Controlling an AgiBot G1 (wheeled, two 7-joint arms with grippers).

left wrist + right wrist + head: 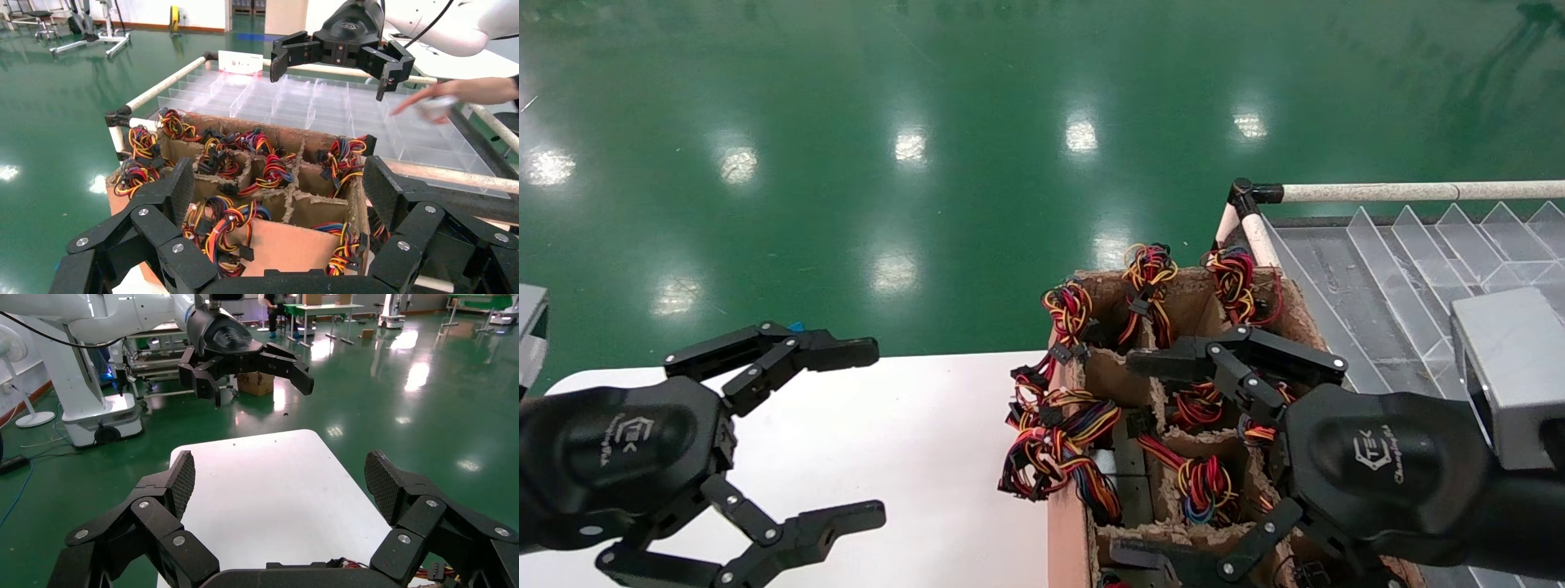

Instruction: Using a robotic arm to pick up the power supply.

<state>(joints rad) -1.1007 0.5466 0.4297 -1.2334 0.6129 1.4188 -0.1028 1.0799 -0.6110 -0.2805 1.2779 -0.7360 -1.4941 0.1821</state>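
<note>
Power supplies stand in the compartments of a brown divided carton [1066, 531], mostly hidden. Their red, yellow and black wire bundles [1062, 445] [214, 226] spill over the dividers, and a grey metal edge [1132, 490] shows in one slot. My right gripper [1130, 459] [281, 478] hangs open above the carton's middle compartments with nothing between its fingers; it also shows far off in the left wrist view [343, 49]. My left gripper [866, 433] [281, 190] is open over the white table [928, 408], left of the carton and facing it.
A clear plastic divided tray [1401, 261] lies right of the carton inside a white tube frame [1377, 192]. A person's hand [453, 92] reaches over that tray. Green floor [928, 163] lies beyond the table's far edge.
</note>
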